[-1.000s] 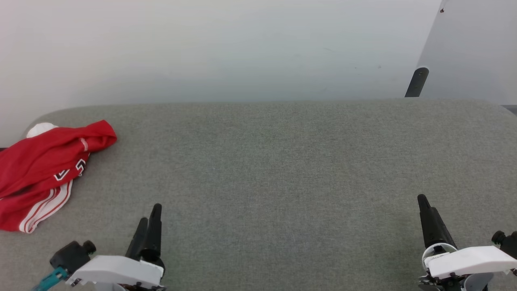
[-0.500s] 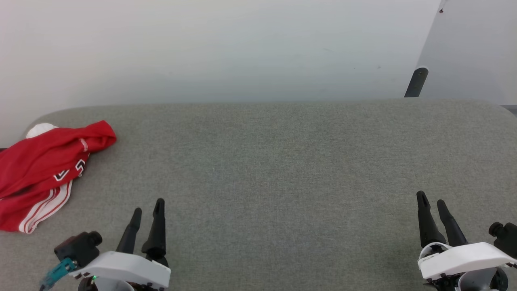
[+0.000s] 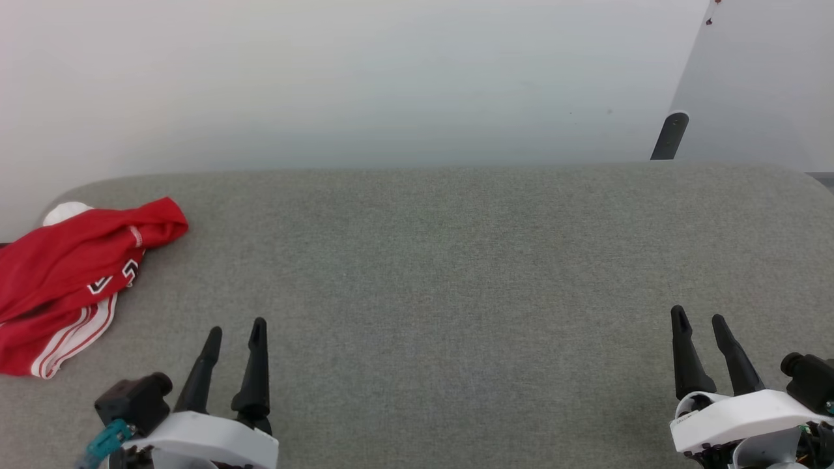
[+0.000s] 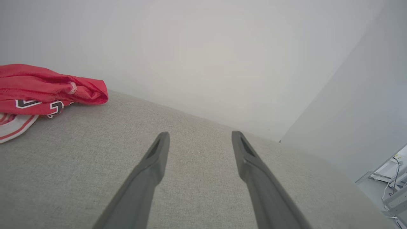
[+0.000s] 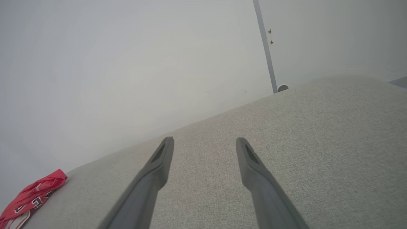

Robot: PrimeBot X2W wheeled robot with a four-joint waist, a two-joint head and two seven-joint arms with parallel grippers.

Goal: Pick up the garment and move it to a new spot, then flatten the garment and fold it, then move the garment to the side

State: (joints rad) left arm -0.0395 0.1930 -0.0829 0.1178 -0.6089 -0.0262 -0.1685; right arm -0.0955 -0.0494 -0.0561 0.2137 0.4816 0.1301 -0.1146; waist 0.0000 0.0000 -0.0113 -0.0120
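The left claw (image 3: pixel 236 327) is being held open well above the grey cloth-covered desk (image 3: pixel 456 260), its two dark fingers spread apart with nothing between them. The right claw (image 3: pixel 698 315) is likewise being held open and empty, well apart from the left claw along the near side of the desk.

The red shirt (image 3: pixel 65 260) is lying crumpled on the desk, ahead of the left claw and off to its left. It is clear of that claw's fingers and is being touched by neither claw. Seen along the right claw (image 5: pixel 205 140), the shirt (image 5: pixel 35 190) is lying far off to that claw's left, near the desk's far edge. Part of the shirt is being cut off by the left edge of the head view.

A white patch of cloth (image 3: pixel 65 210) is showing at the shirt's far end. A white trim with red stripes (image 3: pixel 75 342) is lying along the end nearest the left claw. Black print outlined in white (image 3: pixel 114 277) is being shown between folds. Only broken pieces of characters are being seen there, so no word or number can be read.

A plain pale wall (image 3: pixel 326 78) is standing beyond both claws. A dark post (image 3: pixel 670 135) is rising past the desk's far edge, ahead of the right claw.
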